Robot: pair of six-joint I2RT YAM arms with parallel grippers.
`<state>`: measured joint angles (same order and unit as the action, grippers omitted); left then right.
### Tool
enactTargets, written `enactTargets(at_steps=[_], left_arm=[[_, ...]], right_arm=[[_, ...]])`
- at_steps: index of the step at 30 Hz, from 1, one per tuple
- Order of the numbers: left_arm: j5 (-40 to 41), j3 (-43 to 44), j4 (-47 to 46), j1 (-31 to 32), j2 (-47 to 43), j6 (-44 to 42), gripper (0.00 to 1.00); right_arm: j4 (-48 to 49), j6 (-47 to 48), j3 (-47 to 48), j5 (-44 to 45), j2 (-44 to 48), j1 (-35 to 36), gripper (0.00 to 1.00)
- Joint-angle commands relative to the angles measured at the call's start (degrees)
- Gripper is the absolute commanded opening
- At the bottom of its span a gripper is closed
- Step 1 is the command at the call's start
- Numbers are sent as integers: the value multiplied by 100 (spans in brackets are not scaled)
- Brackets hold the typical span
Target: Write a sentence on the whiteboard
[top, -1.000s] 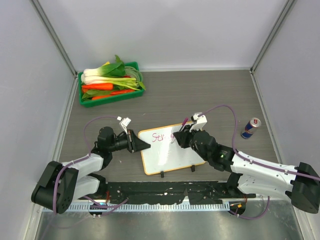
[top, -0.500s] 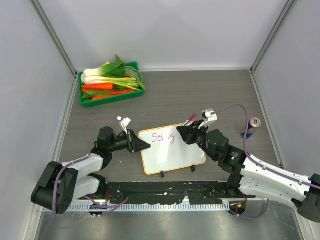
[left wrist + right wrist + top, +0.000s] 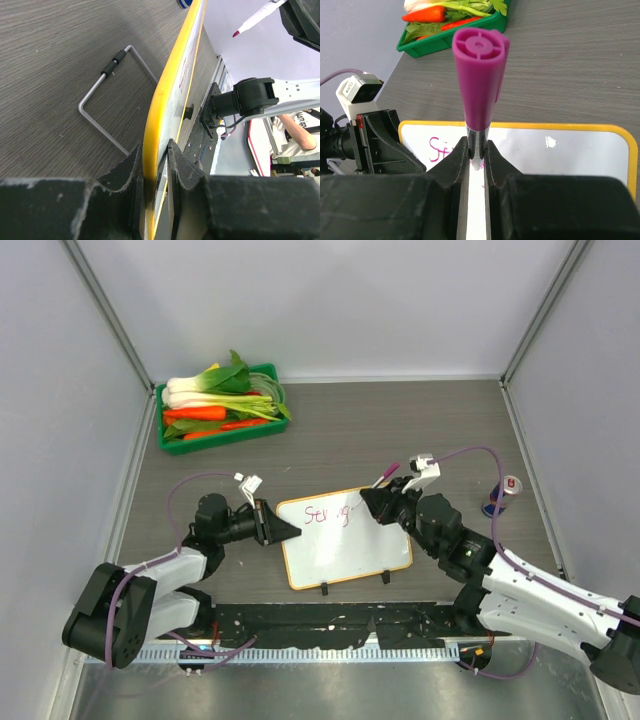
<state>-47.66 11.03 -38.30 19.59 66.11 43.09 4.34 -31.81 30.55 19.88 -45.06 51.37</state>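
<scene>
The whiteboard [image 3: 350, 548], white with a yellow frame, stands propped up on the table between the arms. My left gripper [image 3: 284, 528] is shut on its left edge; in the left wrist view the fingers [image 3: 154, 150] pinch the yellow rim [image 3: 172, 85]. The sentence [image 3: 328, 513] is one pink word at the top left, also seen as pink letters [image 3: 441, 149]. My right gripper [image 3: 373, 503] is shut on a purple marker [image 3: 480, 65] above the board's upper right part. The marker tip [image 3: 235, 33] hangs off the surface.
A green tray of vegetables [image 3: 220, 405] sits at the back left. A drink can [image 3: 503, 496] stands to the right of the board. A bent wire stand [image 3: 107, 100] lies behind the board. Grey walls close in three sides.
My right gripper has moved to the right and slightly back with the marker, uncovering more pink letters. The left gripper and the board have stayed put.
</scene>
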Motion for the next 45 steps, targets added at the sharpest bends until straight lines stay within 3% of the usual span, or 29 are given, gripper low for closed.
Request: enactTargets(at_steps=[1, 45], left_arm=[[327, 40, 245, 0, 95, -354, 0], [371, 49, 297, 0, 78, -372, 0]], right_arm=[[102, 8, 31, -98, 251, -128, 1], [-21, 307, 4, -151, 348, -453, 1]])
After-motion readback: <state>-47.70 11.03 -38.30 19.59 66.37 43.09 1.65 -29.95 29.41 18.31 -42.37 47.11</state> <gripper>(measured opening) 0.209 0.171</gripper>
